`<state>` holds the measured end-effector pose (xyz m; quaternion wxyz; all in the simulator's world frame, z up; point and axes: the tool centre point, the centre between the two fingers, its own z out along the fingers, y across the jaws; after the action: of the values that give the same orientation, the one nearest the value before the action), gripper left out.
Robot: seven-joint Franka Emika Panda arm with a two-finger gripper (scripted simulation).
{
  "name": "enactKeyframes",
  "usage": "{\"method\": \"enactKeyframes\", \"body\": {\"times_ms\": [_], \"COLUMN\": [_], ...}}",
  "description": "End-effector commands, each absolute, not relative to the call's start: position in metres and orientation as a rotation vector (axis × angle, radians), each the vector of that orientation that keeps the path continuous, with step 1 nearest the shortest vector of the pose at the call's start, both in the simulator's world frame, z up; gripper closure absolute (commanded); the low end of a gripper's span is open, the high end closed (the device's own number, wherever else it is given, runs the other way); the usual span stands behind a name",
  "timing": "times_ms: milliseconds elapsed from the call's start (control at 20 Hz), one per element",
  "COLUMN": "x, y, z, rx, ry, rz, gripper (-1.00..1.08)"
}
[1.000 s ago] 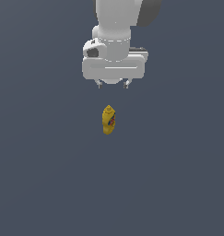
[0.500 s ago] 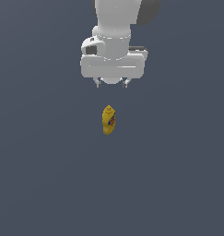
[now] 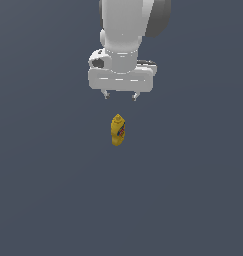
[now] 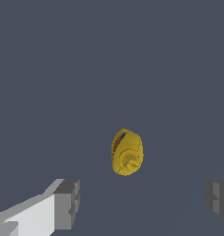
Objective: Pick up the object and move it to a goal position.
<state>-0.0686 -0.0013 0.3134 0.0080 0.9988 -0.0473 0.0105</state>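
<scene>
Standing upright on the plain dark grey floor (image 3: 53,200), the small yellow bottle (image 3: 118,130) sits alone in the exterior view, its pointed cap up. A red-and-blue label runs down one side of the bottle, but the writing on it is too small and blurred to read, so no brand can be made out. The white arm's gripper (image 3: 120,96) hangs above the bottle, apart from it. Its two short fingers are spread wide and hold nothing. In the wrist view the bottle (image 4: 127,152) is seen from above, cap toward the camera, with the label as a thin red-and-blue strip along its edge. One grey fingertip (image 4: 67,203) shows on either side of that picture, both well clear of the bottle.
</scene>
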Motion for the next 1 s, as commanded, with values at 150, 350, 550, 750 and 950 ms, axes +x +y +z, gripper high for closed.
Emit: {"method": "enactKeyframes", "body": {"times_ms": [150, 350, 550, 750, 950], "x": [-0.074, -0.081, -0.087, -0.092, -0.095], "y": [-0.005, -0.008, -0.011, -0.013, -0.014], "z": [0.287, 0.264, 0.245, 0.232, 0.224], "rx": [3.114, 3.095, 3.073, 3.052, 3.037], "ry": [-0.336, -0.504, -0.64, -0.739, -0.802], "rz": [0.024, 0.016, 0.01, 0.005, 0.001], "gripper": [-0.92, -0.92, -0.92, -0.92, -0.92]}}
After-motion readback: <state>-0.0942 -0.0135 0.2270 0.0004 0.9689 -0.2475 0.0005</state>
